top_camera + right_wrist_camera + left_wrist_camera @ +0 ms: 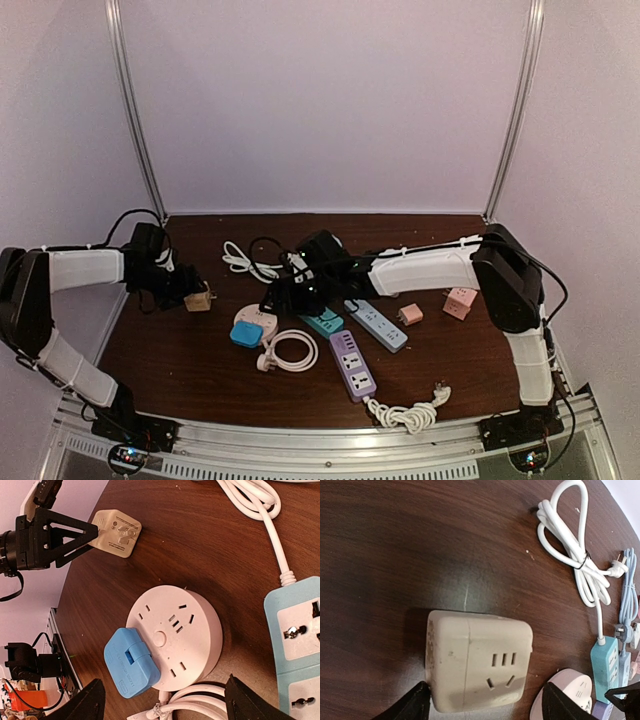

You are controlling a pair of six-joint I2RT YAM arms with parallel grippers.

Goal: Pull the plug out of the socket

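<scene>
So the right gripper is hanging wide open, fingers well apart and nothing pinched between them. The blue plug sits just ahead of its fingertips, a bit toward the finger on the left of the wrist view. It's plugged into the edge of the round white socket, so not pulled off yet. A coil of white cable lies right between the fingers, and a teal power strip is off past the other finger.

The left gripper is well apart from the plug. Its jaws are spread too, one either side of a beige cube socket resting on the table. One finger is right up at the cube's corner, can't tell if it's actually touching. The other is clear of it.
</scene>
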